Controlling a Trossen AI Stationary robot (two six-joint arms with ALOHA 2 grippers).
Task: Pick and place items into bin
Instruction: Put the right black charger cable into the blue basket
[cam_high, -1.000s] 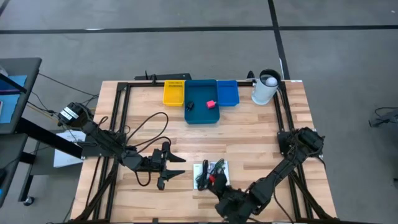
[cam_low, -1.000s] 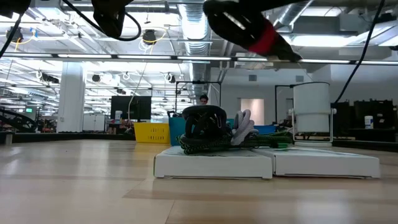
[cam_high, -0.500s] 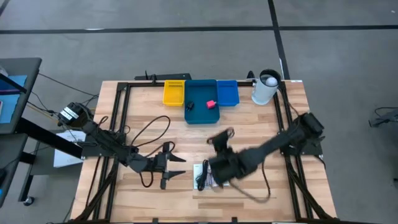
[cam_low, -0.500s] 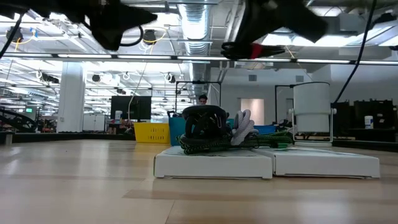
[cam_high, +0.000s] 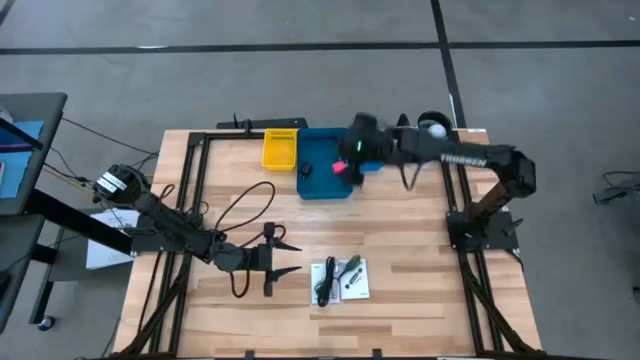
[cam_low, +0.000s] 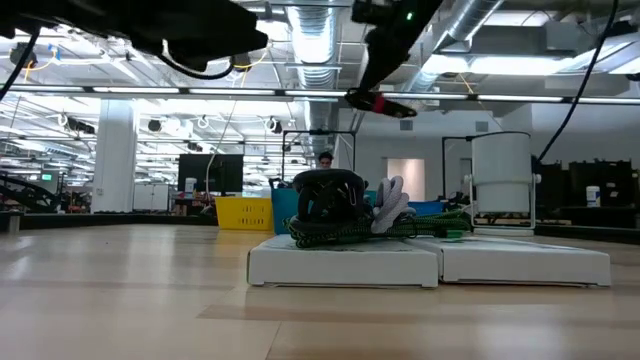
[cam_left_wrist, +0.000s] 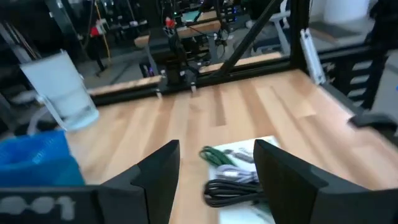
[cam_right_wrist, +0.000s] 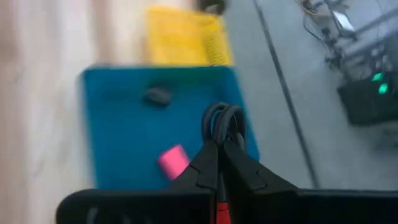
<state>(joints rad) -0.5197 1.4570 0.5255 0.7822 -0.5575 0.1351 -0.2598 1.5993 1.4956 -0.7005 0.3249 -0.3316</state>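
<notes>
Right arm (cam_high: 362, 148) now over one teal bin (cam_high: 325, 184)

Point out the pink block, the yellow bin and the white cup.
pink block (cam_right_wrist: 172, 160), right wrist view, on its top face, inside the teal bin.
yellow bin (cam_high: 279, 151), high view, on its floor.
white cup (cam_high: 424, 146), high view, on its side wall.
</notes>
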